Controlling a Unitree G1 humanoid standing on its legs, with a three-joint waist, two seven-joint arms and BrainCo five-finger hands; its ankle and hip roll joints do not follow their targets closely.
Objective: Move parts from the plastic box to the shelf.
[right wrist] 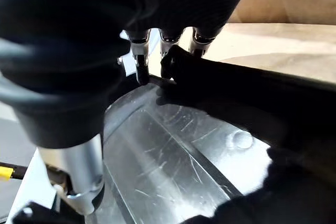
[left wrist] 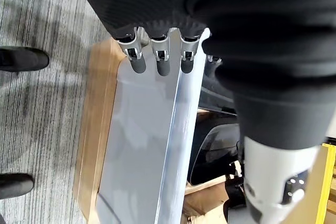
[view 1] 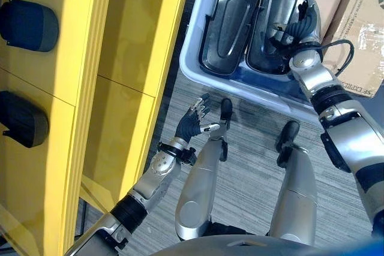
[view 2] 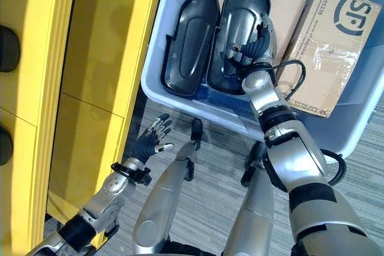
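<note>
A pale blue plastic box (view 2: 180,103) stands on the floor and holds two long black shell-shaped parts side by side, the left part (view 2: 189,43) and the right part (view 2: 234,34). My right hand (view 2: 259,35) reaches into the box, its fingers (right wrist: 139,59) spread over the rim of the right part (right wrist: 173,166). My left hand (view 1: 193,122) hovers open above the carpet in front of the box, between it and the yellow shelf (view 1: 90,88). The left wrist view has straight fingers (left wrist: 160,64) above the box wall (left wrist: 152,145).
Three dark parts (view 1: 27,25) (view 1: 21,118) lie on the yellow shelf at the left. A taped cardboard carton (view 2: 336,46) sits in the plastic box right of the black parts, close beside my right arm. Grey carpet (view 1: 252,142) runs between shelf and box.
</note>
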